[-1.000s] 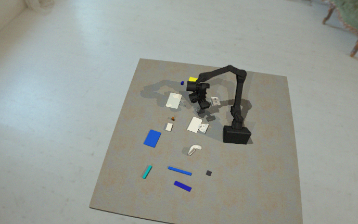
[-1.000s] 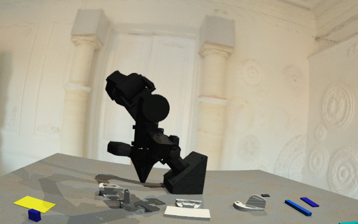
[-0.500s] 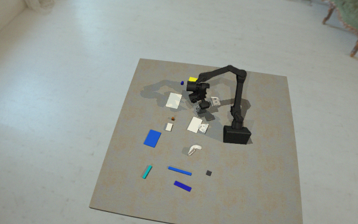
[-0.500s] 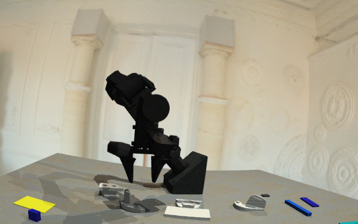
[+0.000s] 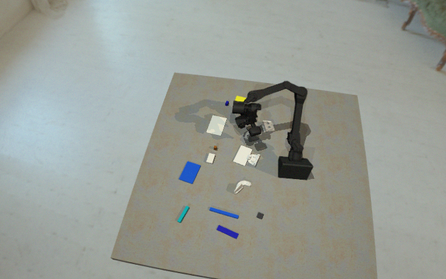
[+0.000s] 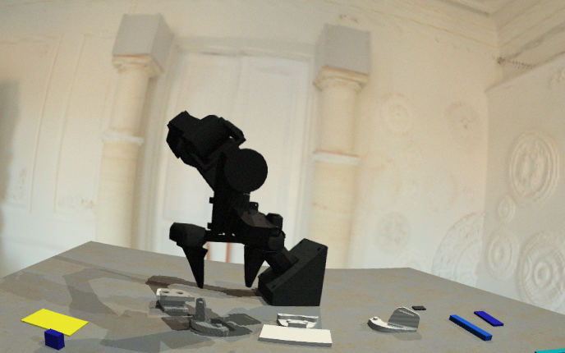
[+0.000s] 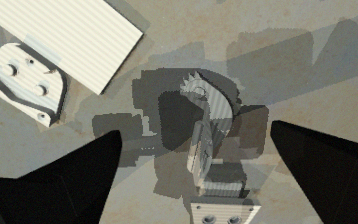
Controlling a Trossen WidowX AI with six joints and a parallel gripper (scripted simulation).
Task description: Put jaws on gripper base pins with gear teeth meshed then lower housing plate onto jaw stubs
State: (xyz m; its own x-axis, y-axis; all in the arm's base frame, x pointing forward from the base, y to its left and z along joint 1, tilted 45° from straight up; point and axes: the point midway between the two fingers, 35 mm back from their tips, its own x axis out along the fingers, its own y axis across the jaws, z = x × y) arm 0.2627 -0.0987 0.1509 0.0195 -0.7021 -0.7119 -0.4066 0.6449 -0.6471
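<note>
Wrist: fingers cropped by frame.

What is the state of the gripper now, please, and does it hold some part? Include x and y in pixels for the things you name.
Gripper [image 5: 257, 139] [image 6: 225, 286] [image 7: 196, 132]: wide open, holding nothing; its fingertips hang above the table [image 5: 312, 230] [image 6: 449, 291] [image 7: 250, 15].
</note>
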